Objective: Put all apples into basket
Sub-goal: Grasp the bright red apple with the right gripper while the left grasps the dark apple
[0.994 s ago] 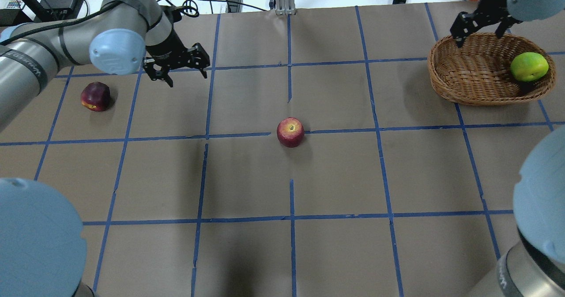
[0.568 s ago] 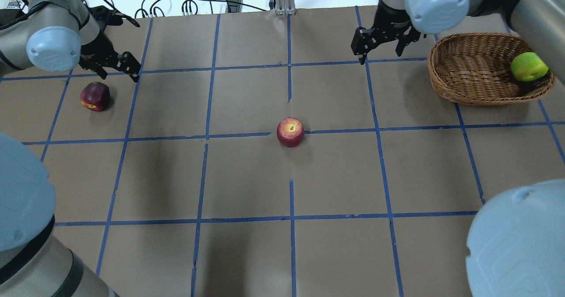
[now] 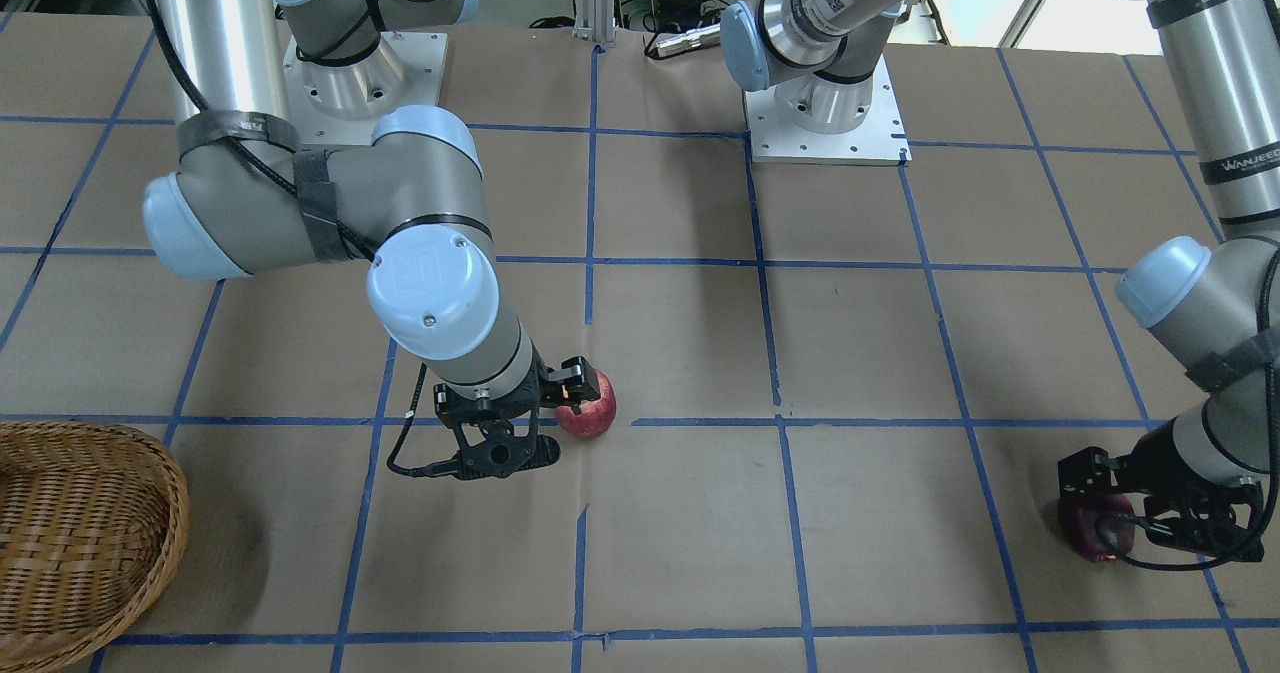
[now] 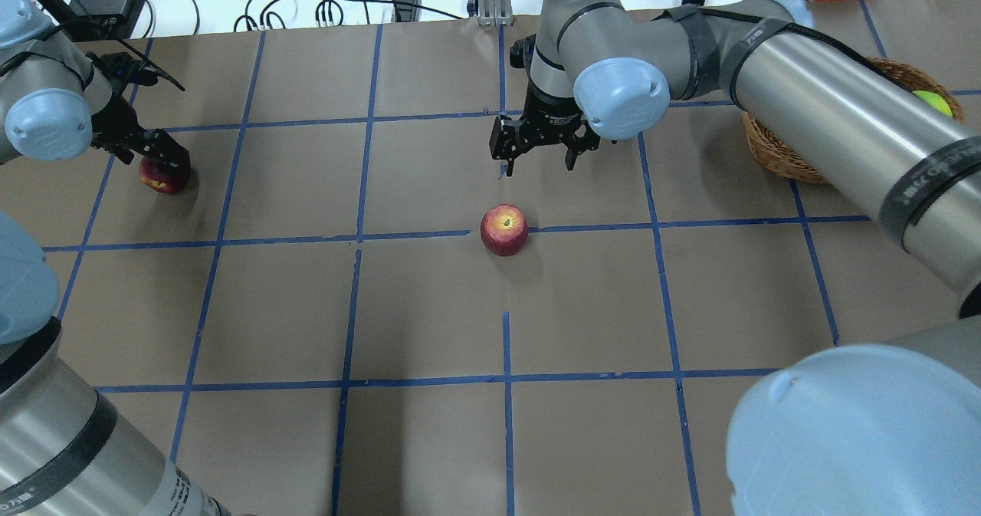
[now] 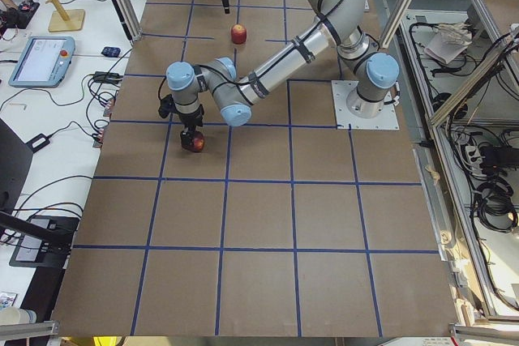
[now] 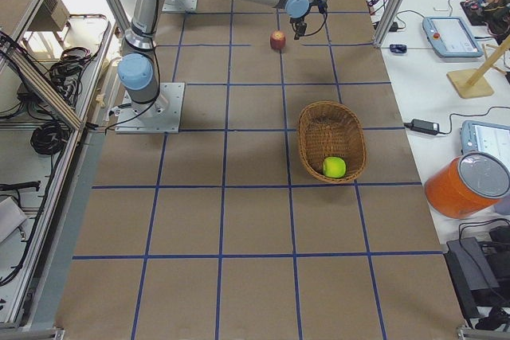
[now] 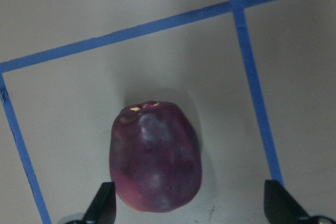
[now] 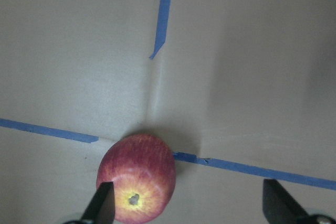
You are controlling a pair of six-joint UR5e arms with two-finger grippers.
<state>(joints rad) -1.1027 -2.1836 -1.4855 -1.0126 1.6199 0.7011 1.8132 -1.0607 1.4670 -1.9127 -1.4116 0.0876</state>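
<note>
On the left side, toward the far edge, the left gripper [image 7: 191,211] hangs over the dark purple apple [image 7: 155,156], its fingers wide apart. The red apple [image 4: 503,229] sits in the middle of the table. The right gripper [image 4: 539,150] is near it, fingers apart too. On the right, by the far edge, the green apple [image 6: 334,166] lies in the basket [image 6: 319,117].

A first apple [image 4: 503,229] sits in the middle of the surface [image 4: 429,309]. The right arm's fingers [image 8: 104,205] hang just beyond it, on the side away from the robot. A second apple [image 4: 162,184] lies far to the robot's left, under the left arm's fingers [image 7: 104,205]. The basket [image 6: 331,121] stands far right, with a third apple [image 6: 334,167] inside at its right end.
</note>
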